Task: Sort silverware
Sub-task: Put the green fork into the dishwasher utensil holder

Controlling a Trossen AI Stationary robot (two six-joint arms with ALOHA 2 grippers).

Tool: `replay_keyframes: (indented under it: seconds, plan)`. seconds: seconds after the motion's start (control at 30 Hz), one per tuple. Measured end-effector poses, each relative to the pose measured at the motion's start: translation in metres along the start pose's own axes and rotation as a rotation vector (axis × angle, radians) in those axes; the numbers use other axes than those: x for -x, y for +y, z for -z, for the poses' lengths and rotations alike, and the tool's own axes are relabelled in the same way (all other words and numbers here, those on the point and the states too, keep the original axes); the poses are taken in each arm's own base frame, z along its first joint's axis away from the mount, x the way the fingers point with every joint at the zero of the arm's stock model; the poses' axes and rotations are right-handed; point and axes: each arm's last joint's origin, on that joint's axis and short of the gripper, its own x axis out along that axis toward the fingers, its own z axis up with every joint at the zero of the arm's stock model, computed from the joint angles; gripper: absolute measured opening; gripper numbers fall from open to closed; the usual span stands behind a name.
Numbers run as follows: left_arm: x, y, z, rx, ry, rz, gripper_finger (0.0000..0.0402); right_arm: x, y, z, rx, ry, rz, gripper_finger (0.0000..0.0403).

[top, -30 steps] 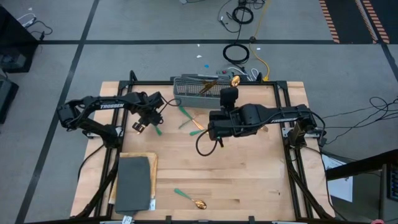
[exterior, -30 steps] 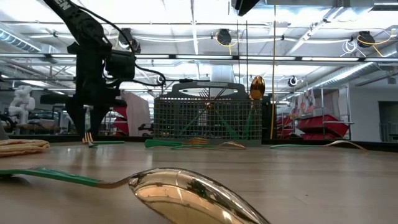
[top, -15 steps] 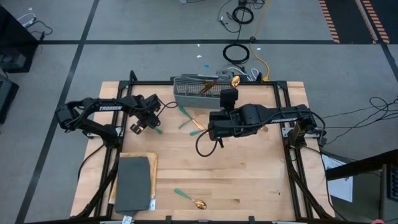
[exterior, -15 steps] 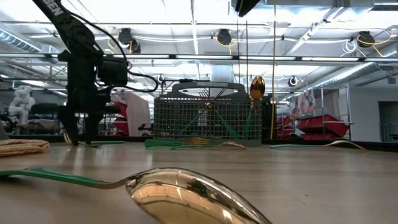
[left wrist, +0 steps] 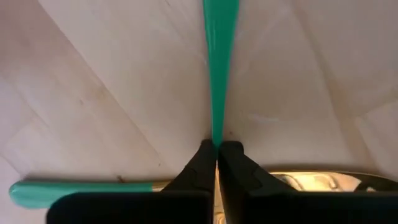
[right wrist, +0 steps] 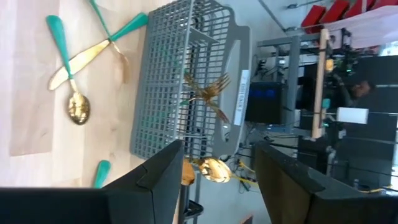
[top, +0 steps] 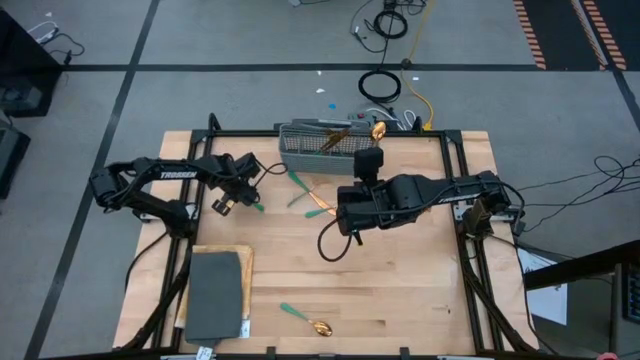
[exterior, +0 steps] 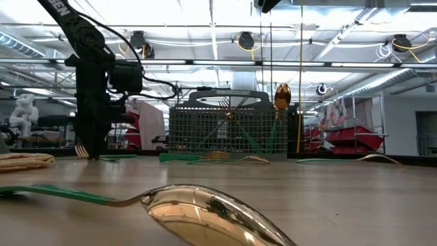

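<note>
A teal-handled fork lies flat on the table left of the grey mesh caddy, and only the left wrist view shows the left gripper pinched narrow on its handle. The same view shows another teal-handled piece lying across it. The right gripper hangs with fingers apart just in front of the caddy, holding nothing.

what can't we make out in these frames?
- Head of the piece in the left tool: left wrist view shows only its teal handle; the shut fingers cover the rest.
- Same piece, high view: too small, under the left tool.
- Handles inside the mesh caddy: partly hidden by its walls in the low view.
- Right tool: open; the low view's top edge cuts it off.
- Near spoon: low view cuts off its bowl.
</note>
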Motion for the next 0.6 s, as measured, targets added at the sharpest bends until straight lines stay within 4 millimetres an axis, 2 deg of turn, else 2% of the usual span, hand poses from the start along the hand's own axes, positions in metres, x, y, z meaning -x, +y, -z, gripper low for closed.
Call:
replay_keyframes:
  seconds: [0.13, 0.33, 0.6]
  plan:
    - [0.009, 0.006, -0.008, 0.006, 0.069, -0.042, 0.0004, 0.002, 0.001, 0.0, 0.008, -0.005, 0.026, 0.0185]
    - [0.028, 0.02, -0.02, 0.004, 0.192, -0.198, 0.0002, 0.004, 0.002, 0.0, 0.005, -0.01, 0.025, 0.0185]
    - [0.07, 0.054, -0.041, -0.072, 0.413, -0.558, 0.0001, 0.006, -0.001, 0.002, -0.174, -0.018, 0.025, 0.0185]
